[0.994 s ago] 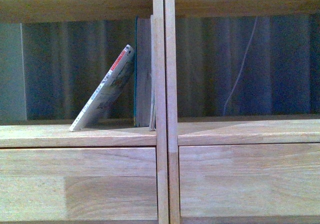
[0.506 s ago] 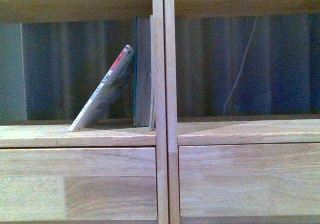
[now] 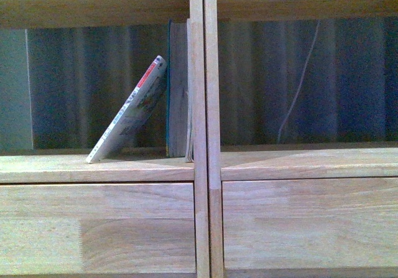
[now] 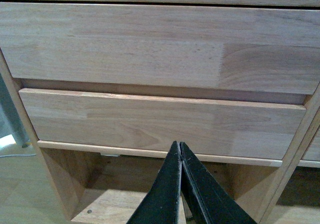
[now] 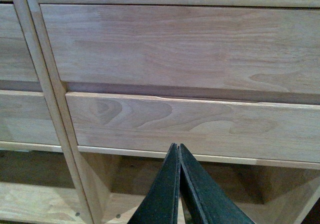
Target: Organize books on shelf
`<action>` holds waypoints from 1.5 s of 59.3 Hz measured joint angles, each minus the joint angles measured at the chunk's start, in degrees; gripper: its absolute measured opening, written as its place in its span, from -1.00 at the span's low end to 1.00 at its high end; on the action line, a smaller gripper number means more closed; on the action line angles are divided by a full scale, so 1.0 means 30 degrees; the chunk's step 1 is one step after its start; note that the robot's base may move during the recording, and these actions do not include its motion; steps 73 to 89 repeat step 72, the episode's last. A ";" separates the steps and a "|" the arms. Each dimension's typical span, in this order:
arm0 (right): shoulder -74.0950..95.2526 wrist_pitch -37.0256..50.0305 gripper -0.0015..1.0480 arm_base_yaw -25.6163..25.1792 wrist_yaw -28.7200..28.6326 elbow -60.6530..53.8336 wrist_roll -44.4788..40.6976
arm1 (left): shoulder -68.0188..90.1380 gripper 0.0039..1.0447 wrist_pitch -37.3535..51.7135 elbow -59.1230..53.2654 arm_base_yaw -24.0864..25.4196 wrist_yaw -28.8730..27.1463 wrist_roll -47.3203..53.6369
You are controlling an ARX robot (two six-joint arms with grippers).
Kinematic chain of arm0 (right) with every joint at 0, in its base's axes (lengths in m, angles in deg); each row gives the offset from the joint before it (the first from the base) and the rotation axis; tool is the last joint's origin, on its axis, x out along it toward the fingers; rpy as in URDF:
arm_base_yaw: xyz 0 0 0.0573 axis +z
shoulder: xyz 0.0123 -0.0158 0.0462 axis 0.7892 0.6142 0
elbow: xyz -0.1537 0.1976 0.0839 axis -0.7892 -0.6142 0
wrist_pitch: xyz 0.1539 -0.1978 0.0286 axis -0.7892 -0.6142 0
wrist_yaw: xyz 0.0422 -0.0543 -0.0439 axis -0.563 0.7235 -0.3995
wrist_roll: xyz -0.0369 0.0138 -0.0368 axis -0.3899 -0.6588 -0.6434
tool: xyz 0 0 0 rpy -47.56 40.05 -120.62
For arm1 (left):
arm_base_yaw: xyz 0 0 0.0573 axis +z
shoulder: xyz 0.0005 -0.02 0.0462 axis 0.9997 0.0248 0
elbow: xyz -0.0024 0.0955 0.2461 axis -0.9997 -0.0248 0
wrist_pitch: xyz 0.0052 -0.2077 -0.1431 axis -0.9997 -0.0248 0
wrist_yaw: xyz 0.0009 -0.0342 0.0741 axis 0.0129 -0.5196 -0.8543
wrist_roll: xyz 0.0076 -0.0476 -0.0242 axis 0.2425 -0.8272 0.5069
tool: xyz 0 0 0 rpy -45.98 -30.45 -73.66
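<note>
White paperback (image 3: 127,125) leans against upright teal book (image 3: 177,91).

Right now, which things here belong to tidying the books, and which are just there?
Part of the job:
thin white paperback, leaning
teal book, upright against the divider
shelf

Just there:
white cord behind the right cubby
drawer fronts

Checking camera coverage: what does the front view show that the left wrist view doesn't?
Front view only: both books in the left cubby, the thin white paperback leaning tilted against the upright teal book, which stands by the double divider, with the empty right cubby beyond it.

Left wrist view only: the left claw, shut and empty, in front of two stacked drawer fronts with an open cubby below.

Shared: the same light-wood shelf, seen at different heights.
</note>
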 joint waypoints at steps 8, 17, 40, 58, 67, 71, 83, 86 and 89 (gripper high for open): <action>0.0000 0.0007 -0.94 0.0000 0.0000 0.0000 -0.0007 | -0.0692 -0.95 -0.0692 0.0000 0.0000 0.0000 0.0000; -0.0007 0.0000 -0.94 0.0000 0.0000 0.0000 0.0000 | -0.2688 -0.95 -0.3300 0.0007 0.0000 0.0029 -0.0007; -0.0015 0.0000 -0.56 -0.0007 0.0000 0.0000 -0.0007 | -0.4320 -0.36 -0.4430 0.0007 0.0000 -0.0007 -0.0007; -0.0015 0.0000 0.42 -0.0007 0.0000 0.0000 -0.0007 | -0.4320 0.65 -0.4437 0.0007 0.0000 -0.0015 -0.0007; -0.0015 0.0000 0.87 -0.0007 0.0000 0.0000 0.0000 | -0.4320 0.85 -0.4437 0.0007 0.0000 -0.0007 -0.0007; -0.0015 0.0000 0.86 -0.0007 0.0000 0.0000 0.0029 | -0.4320 0.86 -0.4437 0.0007 0.0000 -0.0015 0.0000; -0.0015 0.0007 0.86 -0.0007 0.0000 0.0000 0.0029 | -0.4320 0.86 -0.4437 0.0007 0.0000 -0.0007 0.0000; -0.0015 0.0007 0.86 -0.0007 0.0000 0.0000 0.0029 | -0.4320 0.86 -0.4437 0.0007 0.0000 -0.0007 0.0000; -0.0015 0.0007 0.86 -0.0007 0.0000 0.0000 0.0029 | -0.4320 0.86 -0.4437 0.0007 0.0000 -0.0007 0.0000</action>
